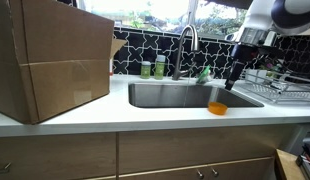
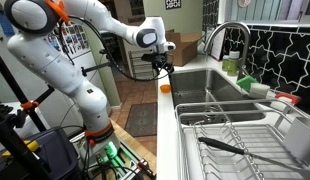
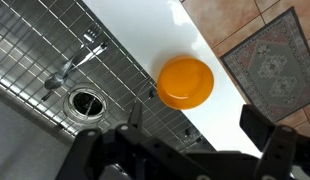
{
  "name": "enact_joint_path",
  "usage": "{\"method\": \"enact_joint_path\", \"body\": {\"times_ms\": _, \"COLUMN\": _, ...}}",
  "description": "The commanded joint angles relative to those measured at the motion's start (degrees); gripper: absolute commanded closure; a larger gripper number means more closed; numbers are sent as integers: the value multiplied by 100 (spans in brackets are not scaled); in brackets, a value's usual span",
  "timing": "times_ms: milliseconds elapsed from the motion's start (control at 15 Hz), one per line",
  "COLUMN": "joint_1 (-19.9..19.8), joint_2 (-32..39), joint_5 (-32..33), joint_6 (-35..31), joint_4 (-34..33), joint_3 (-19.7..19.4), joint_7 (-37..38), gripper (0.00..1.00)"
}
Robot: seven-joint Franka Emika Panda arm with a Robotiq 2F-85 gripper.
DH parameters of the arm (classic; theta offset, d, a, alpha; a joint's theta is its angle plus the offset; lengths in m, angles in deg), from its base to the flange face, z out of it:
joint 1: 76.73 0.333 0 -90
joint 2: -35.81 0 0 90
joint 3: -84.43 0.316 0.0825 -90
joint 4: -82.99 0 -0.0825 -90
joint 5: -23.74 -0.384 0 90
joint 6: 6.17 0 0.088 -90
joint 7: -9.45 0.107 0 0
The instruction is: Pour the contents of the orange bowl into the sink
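Claw point(image 3: 195, 117) wide open, empty, above upright orange bowl point(image 3: 185, 82) on counter point(image 3: 165, 30) beside sink point(image 1: 173, 95)

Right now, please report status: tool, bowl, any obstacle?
Tool open, empty, above bowl. Bowl on counter edge beside sink. Nothing between them.

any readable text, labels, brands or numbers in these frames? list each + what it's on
No text can be read in any view.
Green bottles behind the sink: labels too small to read.
Small dark sign at the top edge: blurred.
Cardboard box: no print shows.
Orange bowl: plain, no marking.
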Motion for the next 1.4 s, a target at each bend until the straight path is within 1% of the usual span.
{"method": "enact_joint_path", "body": {"times_ms": 0, "joint_1": 22, "joint_2": 254, "joint_5": -97, "joint_6": -67, "joint_4": 64, "joint_3": -191, "joint_7": -658, "gripper": 0}}
{"method": "enact_joint_path", "body": {"times_ms": 200, "joint_1": -12, "joint_2": 473, "joint_5": -98, "joint_6": -105, "joint_4": 36, "joint_3": -274, "joint_7": -1006, "gripper": 0}}
{"method": "enact_joint_path", "body": {"times_ms": 333, "joint_1": -5, "joint_2": 604, "joint_5": -141, "joint_6": -165, "joint_4": 19, "joint_3": -316, "joint_7": -1177, "gripper": 5}}
{"method": "enact_joint_path", "body": {"times_ms": 467, "joint_1": 28, "joint_2": 758, "joint_5": -222, "joint_6": -226, "joint_4": -9, "joint_3": -343, "joint_7": -1359, "gripper": 4}}
{"method": "enact_joint_path", "body": {"times_ms": 800, "joint_1": 27, "joint_2": 1115, "joint_5": -506, "joint_6": -599, "joint_4": -71, "joint_3": -331, "joint_7": -1585, "gripper": 9}}
{"method": "enact_joint_path", "body": {"times_ms": 933, "joint_1": 25, "joint_2": 1236, "joint_5": -644, "joint_6": -725, "joint_4": -99, "joint_3": -312, "joint_7": -1668, "gripper": 14}}
{"method": "enact_joint_path", "body": {"times_ms": 1067, "joint_1": 22, "joint_2": 1326, "joint_5": -760, "joint_6": -812, "joint_4": -112, "joint_3": -277, "joint_7": -1739, "gripper": 24}}
{"method": "enact_joint_path", "body": {"times_ms": 1133, "joint_1": 15, "joint_2": 1370, "joint_5": -805, "joint_6": -862, "joint_4": -120, "joint_3": -260, "joint_7": -1769, "gripper": 24}}
{"method": "enact_joint_path", "body": {"times_ms": 1200, "joint_1": 8, "joint_2": 1404, "joint_5": -854, "joint_6": -892, "joint_4": -133, "joint_3": -245, "joint_7": -1790, "gripper": 33}}
{"method": "enact_joint_path", "body": {"times_ms": 1267, "joint_1": -1, "joint_2": 1432, "joint_5": -897, "joint_6": -909, "joint_4": -149, "joint_3": -234, "joint_7": -1814, "gripper": 31}}
{"method": "enact_joint_path", "body": {"times_ms": 1333, "joint_1": -6, "joint_2": 1455, "joint_5": -938, "joint_6": -928, "joint_4": -159, "joint_3": -226, "joint_7": -1850, "gripper": 36}}
